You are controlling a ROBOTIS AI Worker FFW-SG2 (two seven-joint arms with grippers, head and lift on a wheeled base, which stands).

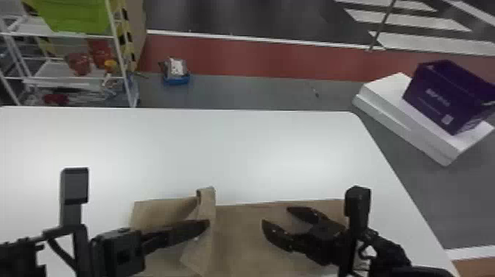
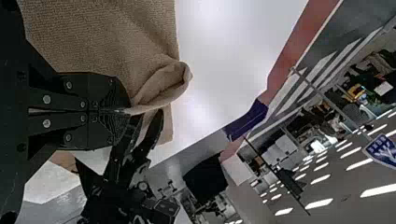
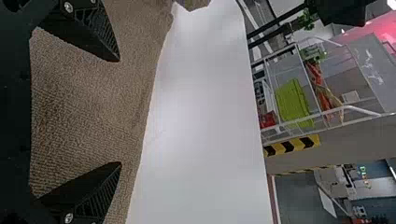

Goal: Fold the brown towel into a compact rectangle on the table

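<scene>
Your left gripper (image 1: pixel 208 222) is closed, with its fingers pressed together on a pinch of the brown towel (image 1: pixel 239 239). In the left wrist view, you can verify the grip at the left gripper (image 2: pixel 127 111): cloth enters between the fingertips, and a rolled loop projects beside them. Your right gripper (image 1: pixel 276 216) is wide open over the right part of the towel and has hold of nothing. In the right wrist view, the fingers of the right gripper (image 3: pixel 120 112) stand well apart, with towel behind them.

You find the towel on the white table (image 1: pixel 221 147), in the near part of the head view. Read its orientation from the far edge, which runs left to right, roughly parallel to the table's far edge. The visible cloth is longest in that direction; the near edge is out of sight, so you cannot confirm the full long axis. The raised fold (image 1: pixel 207 211) lies crosswise, left of the towel's middle. Its long axis runs from near to far, and its curled end points toward the table's far edge. Flat cloth extends on both sides of it.

Beyond the table, note the shelf rack (image 1: pixel 123 62) at left and the purple box (image 1: pixel 431 95) at right, on a white box (image 1: pixel 409 127).
</scene>
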